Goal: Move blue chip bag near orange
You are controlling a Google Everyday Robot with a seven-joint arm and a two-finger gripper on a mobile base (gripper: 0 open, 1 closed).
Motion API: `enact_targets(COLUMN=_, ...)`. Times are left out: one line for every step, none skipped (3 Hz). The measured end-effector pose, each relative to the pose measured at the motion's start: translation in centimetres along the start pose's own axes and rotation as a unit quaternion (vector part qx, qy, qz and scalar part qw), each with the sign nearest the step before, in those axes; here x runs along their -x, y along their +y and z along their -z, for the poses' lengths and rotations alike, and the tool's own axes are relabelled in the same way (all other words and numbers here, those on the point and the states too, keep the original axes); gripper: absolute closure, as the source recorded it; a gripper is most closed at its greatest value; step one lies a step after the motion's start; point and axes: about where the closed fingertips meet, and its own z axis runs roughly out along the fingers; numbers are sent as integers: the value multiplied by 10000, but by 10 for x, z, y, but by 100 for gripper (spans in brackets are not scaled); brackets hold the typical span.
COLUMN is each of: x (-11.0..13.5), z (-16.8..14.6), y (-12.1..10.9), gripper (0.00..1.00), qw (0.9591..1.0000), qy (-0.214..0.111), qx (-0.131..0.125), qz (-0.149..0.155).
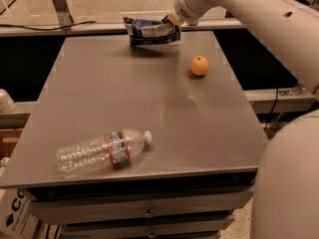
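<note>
While the pincer (173,20) hangs over the far edge of the table (149,98), it's pinched onto the blue chip bag (149,31) at the bag's upper corner. The bag hangs just beside the pincer, on its camera-left side and a bit lower. Going by the shadow under it, it looks clear of the table surface.

The orange (199,64) sits on the table below the pincer and a little camera-right, nearer the camera. It's near the bag but not touching it. The water bottle (102,151) lies on its side well apart from the pincer, at the near edge, out of the way.

Handling, my read:
- The bag is light crumpled foil, so weight is a non-issue.
- It's floppy, so it will likely swing and sag off a corner hold.
- Foil is slick, so a pinch on the flat face could slip. The crimped seam or corner is the stiffest place to hold, so the current hold looks reasonable.
- The contents crush easily, so don't squeeze the belly.
- The orange is round and will roll if the bag brushes it, so put the bag down beside it, not on it.
</note>
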Motion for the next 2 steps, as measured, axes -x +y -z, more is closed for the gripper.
enact_targets(x=-27, z=8, y=-11, gripper=100, qw=9995, qy=266, qx=-114, qz=-92)
enact_targets(x=-52, z=16, y=-19, gripper=100, qw=9984, qy=521, qx=-189, qz=-129)
